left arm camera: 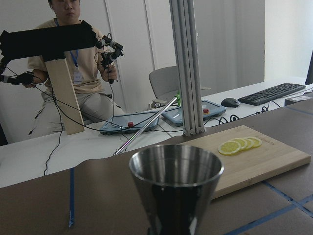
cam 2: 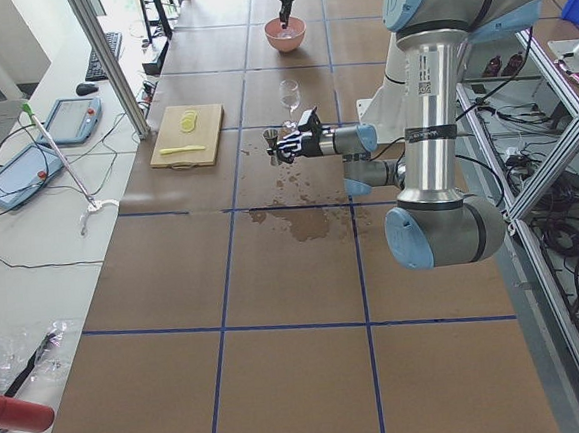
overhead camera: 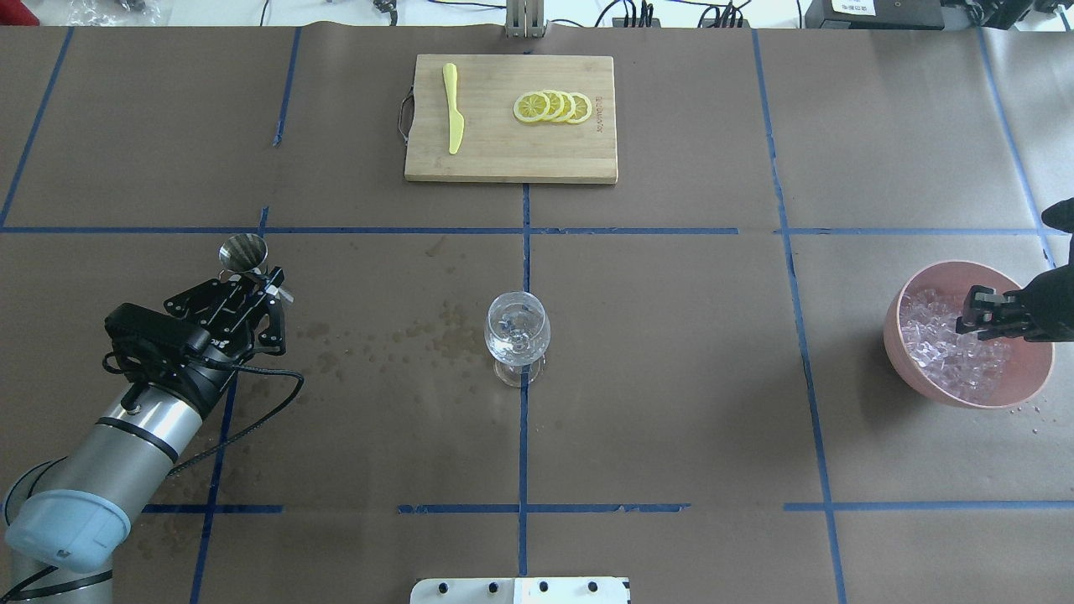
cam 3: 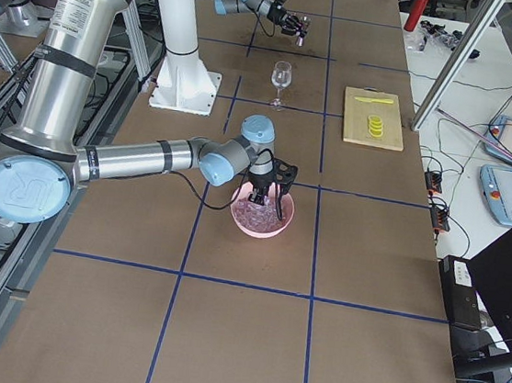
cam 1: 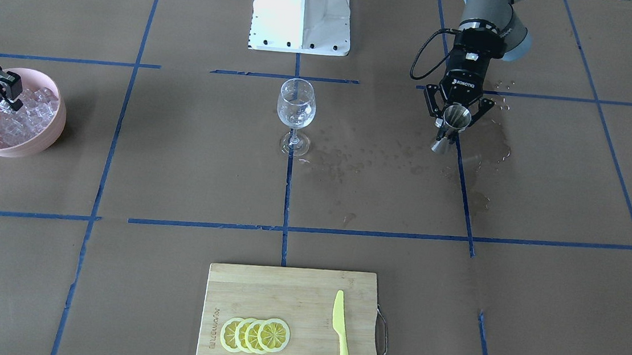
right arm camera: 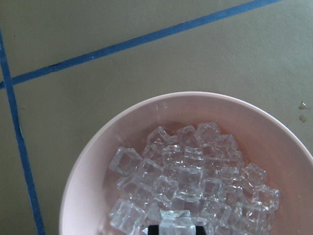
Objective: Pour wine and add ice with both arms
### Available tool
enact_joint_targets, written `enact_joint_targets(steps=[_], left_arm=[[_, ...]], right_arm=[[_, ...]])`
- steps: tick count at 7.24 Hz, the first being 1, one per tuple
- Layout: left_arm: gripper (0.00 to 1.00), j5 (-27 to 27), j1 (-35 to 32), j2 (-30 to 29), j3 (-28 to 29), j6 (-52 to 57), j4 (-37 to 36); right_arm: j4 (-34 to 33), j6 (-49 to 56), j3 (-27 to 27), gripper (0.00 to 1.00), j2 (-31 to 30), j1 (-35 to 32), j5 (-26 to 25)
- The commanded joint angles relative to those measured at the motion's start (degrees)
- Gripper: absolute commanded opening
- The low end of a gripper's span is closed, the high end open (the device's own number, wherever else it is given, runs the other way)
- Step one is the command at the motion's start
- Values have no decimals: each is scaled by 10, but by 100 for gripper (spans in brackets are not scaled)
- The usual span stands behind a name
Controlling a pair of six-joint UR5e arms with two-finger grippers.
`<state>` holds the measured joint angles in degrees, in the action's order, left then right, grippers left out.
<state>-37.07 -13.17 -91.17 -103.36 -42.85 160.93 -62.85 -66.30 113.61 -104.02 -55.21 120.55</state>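
Note:
A clear wine glass stands at the table's middle, also in the overhead view, with a little clear wine in its bowl. My left gripper is shut on a steel jigger, held about upright to the glass's side; the jigger also shows in the left wrist view. My right gripper reaches down into a pink bowl full of ice cubes. In the right wrist view one cube sits between its fingers, over the other ice.
A bamboo cutting board at the far edge carries lemon slices and a yellow knife. Wet spots darken the paper between glass and jigger. The white base block stands at the robot's side.

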Motion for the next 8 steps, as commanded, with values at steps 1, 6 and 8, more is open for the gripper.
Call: enact_joint_targets(steps=[1,6,8], left_arm=[[0,1,2,16,8,-56,0],[0,27,9,85,46,-209,-5],[0,51,25,85,63,-216,-5]], right_arm=[[-7,1,33,0,0,-53,36],[-2,1,82,0,18,-67,39],[27,-1,86,0,19,-67,46]])
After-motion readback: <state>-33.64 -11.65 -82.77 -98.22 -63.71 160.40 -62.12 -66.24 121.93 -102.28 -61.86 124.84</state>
